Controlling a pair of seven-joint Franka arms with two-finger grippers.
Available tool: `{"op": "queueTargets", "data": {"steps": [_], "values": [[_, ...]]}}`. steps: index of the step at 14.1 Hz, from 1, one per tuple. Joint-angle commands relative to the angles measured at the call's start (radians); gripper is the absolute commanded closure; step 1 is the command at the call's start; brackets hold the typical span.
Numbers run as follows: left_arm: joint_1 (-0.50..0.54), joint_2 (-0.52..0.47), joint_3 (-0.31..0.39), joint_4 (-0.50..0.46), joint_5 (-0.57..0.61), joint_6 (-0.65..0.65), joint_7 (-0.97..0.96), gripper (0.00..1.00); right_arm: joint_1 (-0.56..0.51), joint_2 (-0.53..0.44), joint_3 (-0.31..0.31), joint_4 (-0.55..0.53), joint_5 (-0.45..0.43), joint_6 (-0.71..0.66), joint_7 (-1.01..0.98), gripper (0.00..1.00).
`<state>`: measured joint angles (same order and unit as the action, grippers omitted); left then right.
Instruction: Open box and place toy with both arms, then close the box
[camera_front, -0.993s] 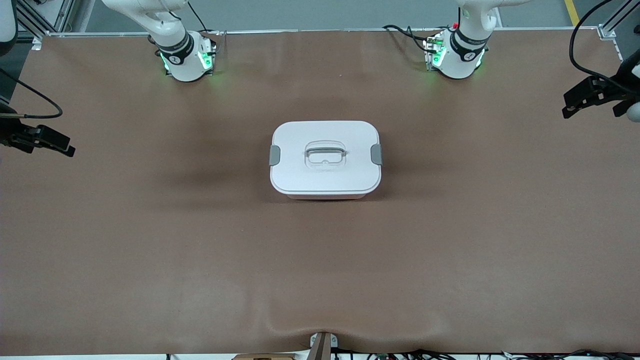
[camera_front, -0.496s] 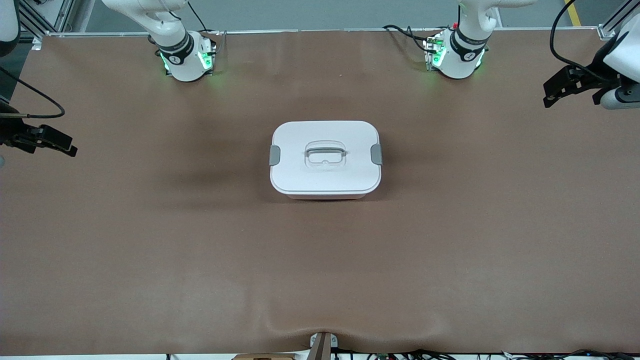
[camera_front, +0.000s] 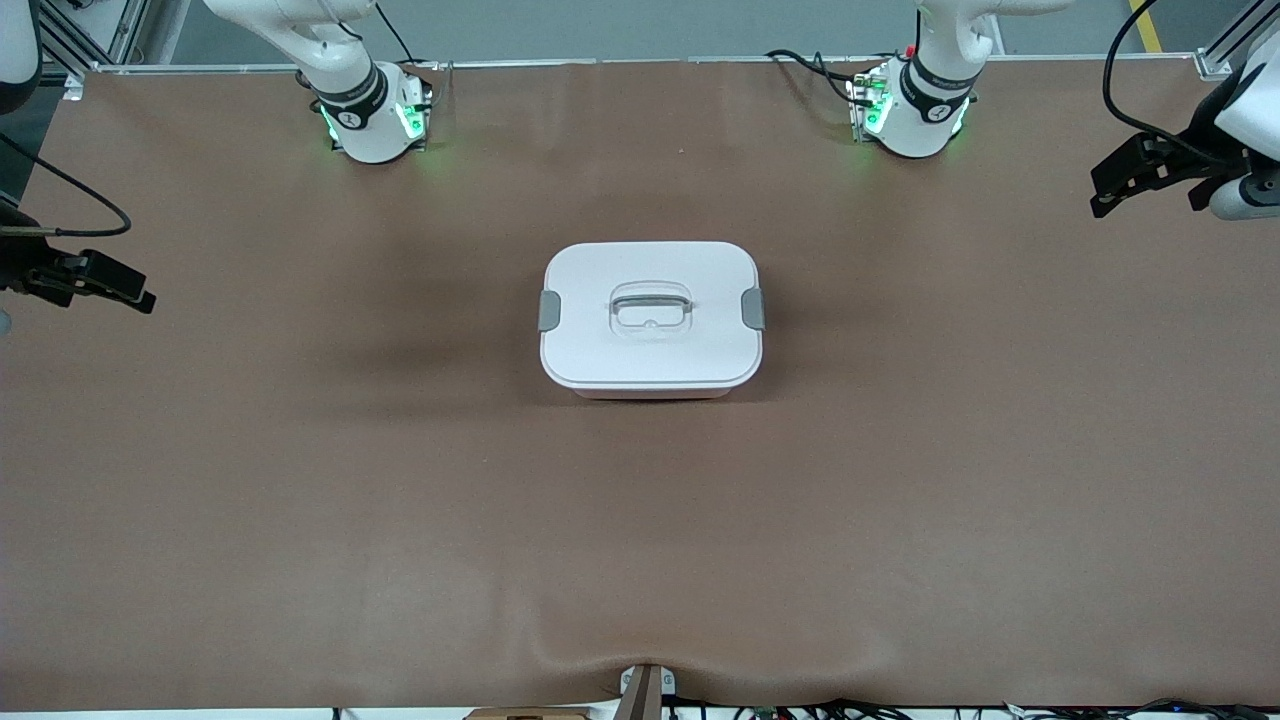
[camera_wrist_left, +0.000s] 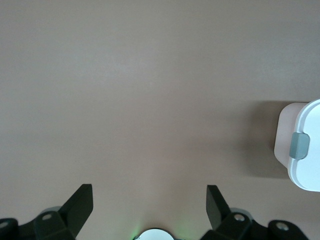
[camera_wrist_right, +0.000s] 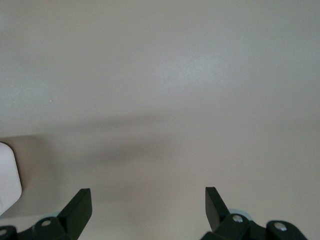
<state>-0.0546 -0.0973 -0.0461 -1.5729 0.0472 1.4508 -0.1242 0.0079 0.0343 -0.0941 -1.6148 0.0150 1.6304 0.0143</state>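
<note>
Front view: box (camera_front: 651, 318) sits mid-bench (camera_front: 300, 480), lid on, both grey clips (camera_front: 549, 311) at its ends. Left gripper (camera_front: 1125, 180) is over the bench's left-arm end, right gripper (camera_front: 115, 288) over the right-arm end. Left wrist view: fingers (camera_wrist_left: 80, 205) wide, empty; box edge visible. Right wrist view: fingers (camera_wrist_right: 80, 202) wide, empty.

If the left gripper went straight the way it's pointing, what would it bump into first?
Probably just the bare brown table. The left gripper is open and points down at it, with the box off to one side.
</note>
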Motion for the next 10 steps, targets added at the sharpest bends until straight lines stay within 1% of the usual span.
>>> {"op": "queueTargets", "data": {"steps": [1, 10], "values": [[-0.001, 0.01, 0.009, 0.025, -0.02, -0.001, -0.003, 0.0, 0.006, -0.01, 0.001, -0.003, -0.007, -0.004, 0.007, 0.0], [0.006, 0.011, 0.009, 0.024, -0.021, -0.003, -0.002, 0.0, 0.001, -0.005, 0.001, -0.002, -0.007, 0.005, -0.01, 0.0]]}}
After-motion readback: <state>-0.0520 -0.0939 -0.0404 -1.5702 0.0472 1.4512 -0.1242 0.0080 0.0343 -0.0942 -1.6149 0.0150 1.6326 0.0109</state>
